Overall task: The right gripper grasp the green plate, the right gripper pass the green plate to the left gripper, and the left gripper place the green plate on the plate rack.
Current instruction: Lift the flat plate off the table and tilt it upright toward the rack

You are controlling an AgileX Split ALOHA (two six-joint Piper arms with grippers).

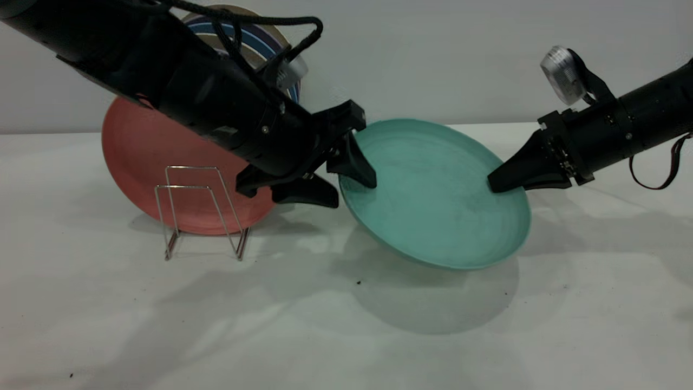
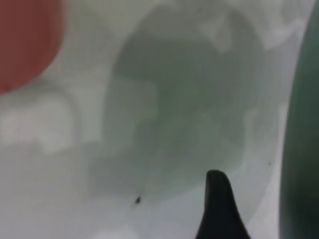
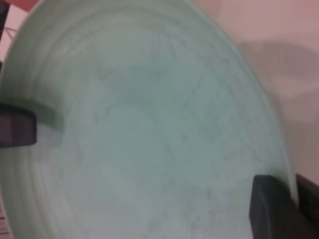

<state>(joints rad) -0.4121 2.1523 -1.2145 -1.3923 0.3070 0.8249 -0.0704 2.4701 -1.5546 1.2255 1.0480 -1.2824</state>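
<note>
Over the white table (image 1: 346, 336), my right claw (image 1: 495, 184) grips the green plate (image 1: 438, 200); I want the spread left claw (image 1: 346, 187) clenched on its rim before releasing.

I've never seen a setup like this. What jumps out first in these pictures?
A green plate hangs tilted above the white table, held between two black arms. The right gripper pinches its right rim, while the left gripper straddles its left rim with fingers apart. Behind the left arm, a salmon-pink plate stands in a wire plate rack.
</note>
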